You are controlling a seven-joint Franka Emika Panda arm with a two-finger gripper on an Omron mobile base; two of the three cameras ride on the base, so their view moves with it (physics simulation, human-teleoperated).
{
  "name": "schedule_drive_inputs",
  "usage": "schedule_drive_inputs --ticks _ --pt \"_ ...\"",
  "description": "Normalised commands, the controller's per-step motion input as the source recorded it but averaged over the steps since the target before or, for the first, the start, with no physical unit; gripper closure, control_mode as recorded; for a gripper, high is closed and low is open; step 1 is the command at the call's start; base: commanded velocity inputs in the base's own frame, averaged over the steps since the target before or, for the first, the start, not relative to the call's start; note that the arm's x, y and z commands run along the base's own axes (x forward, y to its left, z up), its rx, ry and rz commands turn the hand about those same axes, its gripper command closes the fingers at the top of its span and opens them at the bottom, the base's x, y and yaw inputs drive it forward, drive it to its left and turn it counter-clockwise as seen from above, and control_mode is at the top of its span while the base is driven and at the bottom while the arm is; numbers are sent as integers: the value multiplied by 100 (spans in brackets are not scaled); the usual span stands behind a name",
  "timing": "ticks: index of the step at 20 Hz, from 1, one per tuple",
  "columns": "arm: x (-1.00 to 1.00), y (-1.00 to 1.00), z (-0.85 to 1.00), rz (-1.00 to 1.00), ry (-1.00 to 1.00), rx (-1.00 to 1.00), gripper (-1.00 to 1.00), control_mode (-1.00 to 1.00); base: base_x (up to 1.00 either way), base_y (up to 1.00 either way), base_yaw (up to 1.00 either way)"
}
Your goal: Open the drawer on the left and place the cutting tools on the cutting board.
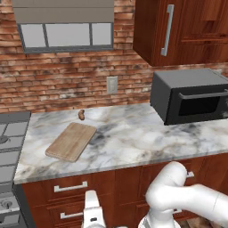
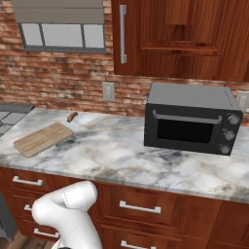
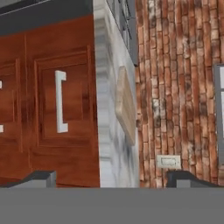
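Jaws spread wide, gripping nothing, facing closed drawer [image 3: 61, 103] below table's [image 1: 133, 133] front edge. Cutting board [image 1: 71, 141] near table's left end, bare.

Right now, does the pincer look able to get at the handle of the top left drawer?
Probably yes. The open pincer faces the drawer front, its silver bar handle ahead between the finger tips, with nothing between them. The drawer is shut, and the pincer isn't touching the handle yet.
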Motion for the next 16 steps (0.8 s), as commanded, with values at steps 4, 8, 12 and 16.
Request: schedule_drive_inputs --ticks 4,8,12,16 --pt "48 13 -9 0 -5 0 -100 -100 0 0 0" --pt "53 7 -13 0 -3 0 -100 -100 0 0 0" --pt "43 1 -24 1 -9 0 -100 -100 0 0 0" --pt "3 15 -40 -3 -13 -8 -100 -100 0 0 0"
